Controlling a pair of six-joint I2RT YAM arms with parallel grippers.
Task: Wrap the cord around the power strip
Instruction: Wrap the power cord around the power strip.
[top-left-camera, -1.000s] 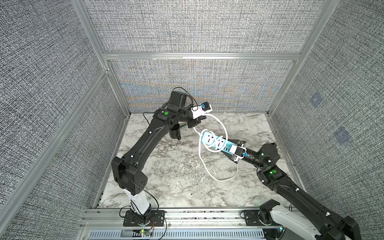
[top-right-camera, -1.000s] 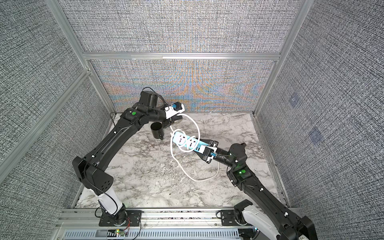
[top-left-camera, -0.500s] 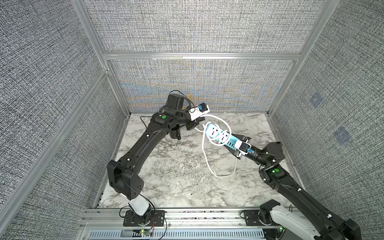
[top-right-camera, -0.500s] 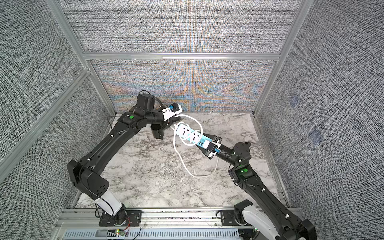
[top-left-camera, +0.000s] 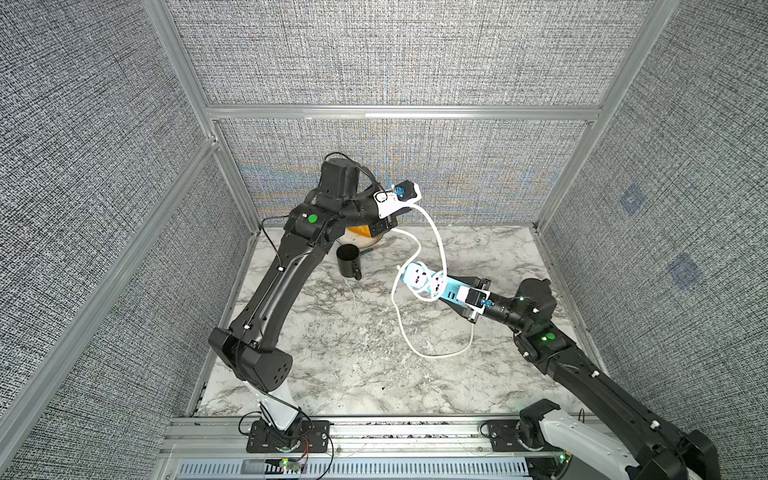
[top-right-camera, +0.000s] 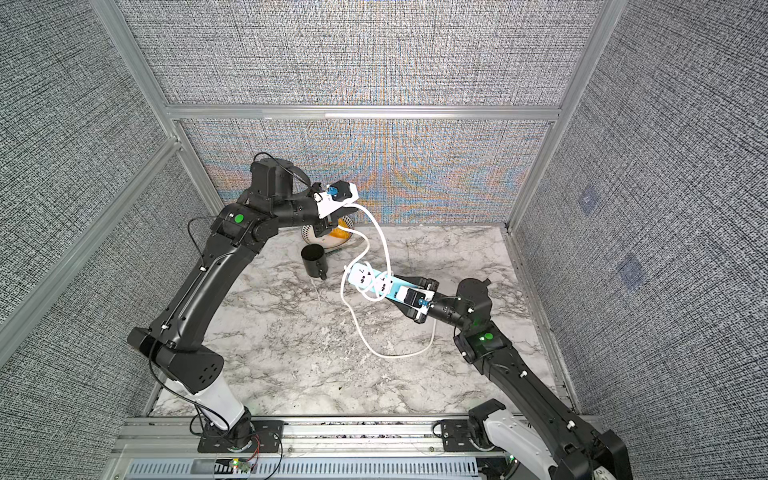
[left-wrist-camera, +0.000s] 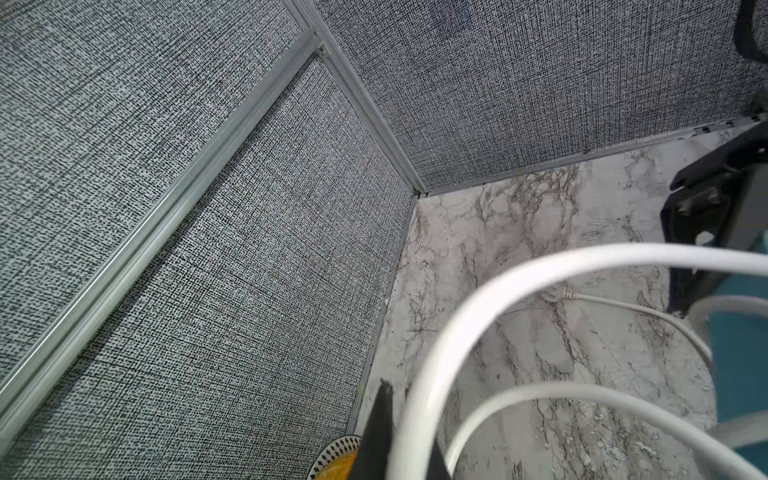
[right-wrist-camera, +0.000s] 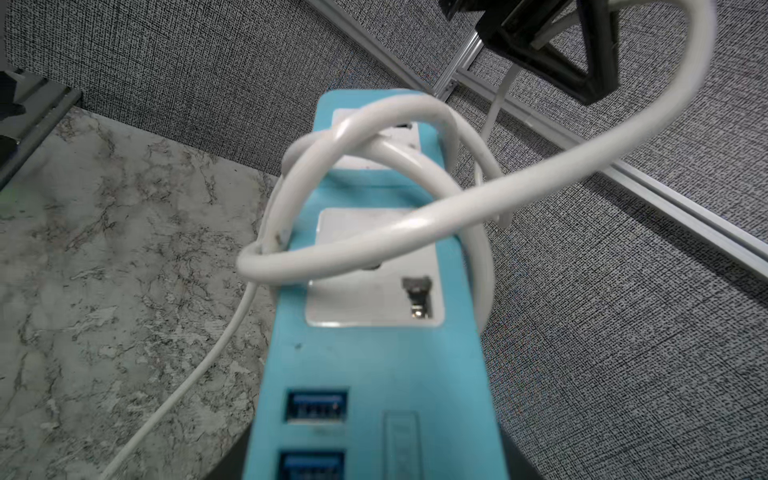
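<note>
Worktop of veined white marble (top-left-camera: 332, 374) lies beneath the right end effector (top-left-camera: 466, 293). It is clamped tight on the USB end of the small light-blue plastic power strip (top-left-camera: 418, 276), apparently lifting it so turns can pass under. Thick white flexible cord (top-left-camera: 437, 233) loops over the sockets just ahead, then rises to the left end effector (top-left-camera: 400, 212), pinched closed around it, likely for tension.
</note>
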